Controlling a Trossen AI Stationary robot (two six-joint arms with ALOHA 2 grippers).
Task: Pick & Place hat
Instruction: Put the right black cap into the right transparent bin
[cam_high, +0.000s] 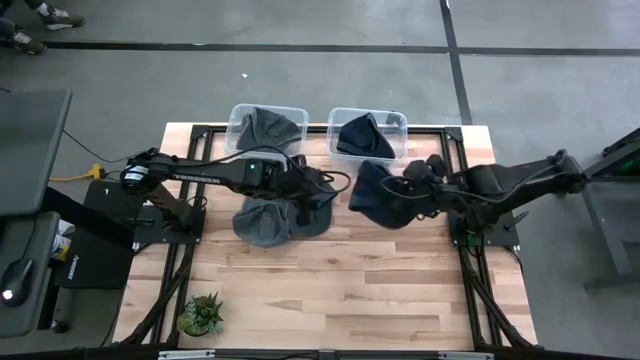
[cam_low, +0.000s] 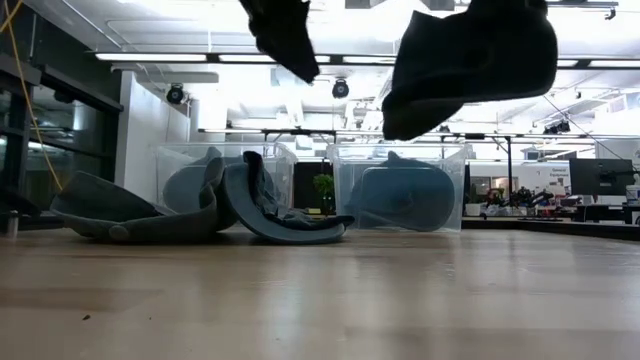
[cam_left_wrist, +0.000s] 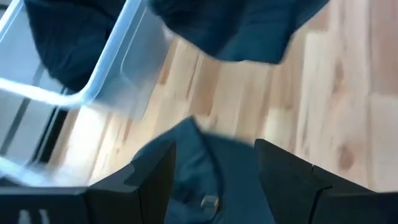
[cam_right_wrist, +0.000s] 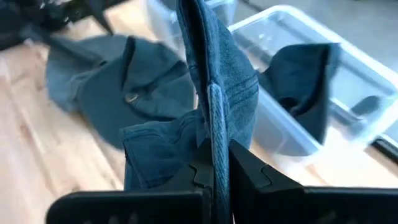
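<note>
Two clear bins stand at the table's far edge, each with a hat inside: the left bin (cam_high: 266, 126) and the right bin (cam_high: 368, 134). Two grey-blue hats (cam_high: 264, 221) (cam_low: 150, 212) lie overlapping at the table's middle, resting on their brims and crowns. My left gripper (cam_high: 312, 190) (cam_left_wrist: 214, 177) hovers open above them, and a dark hat with a top button (cam_left_wrist: 210, 200) shows below its fingers. My right gripper (cam_high: 408, 190) (cam_right_wrist: 214, 171) is shut on a dark blue hat (cam_high: 374, 194) (cam_low: 470, 60), which is raised near the right bin. My right gripper pinches a thick stitched edge of the dark blue hat (cam_right_wrist: 213, 134) between its two fingers. The edge runs along the fingers and stands up between them. The hat (cam_low: 430, 110) is lifted clear of the table and sags around and below the fingers.
A small potted plant (cam_high: 203, 314) sits at the near left corner. The near half of the wooden table (cam_high: 340, 290) holds nothing else. The right bin's clear wall (cam_left_wrist: 115, 68) is close in front of my left gripper.
</note>
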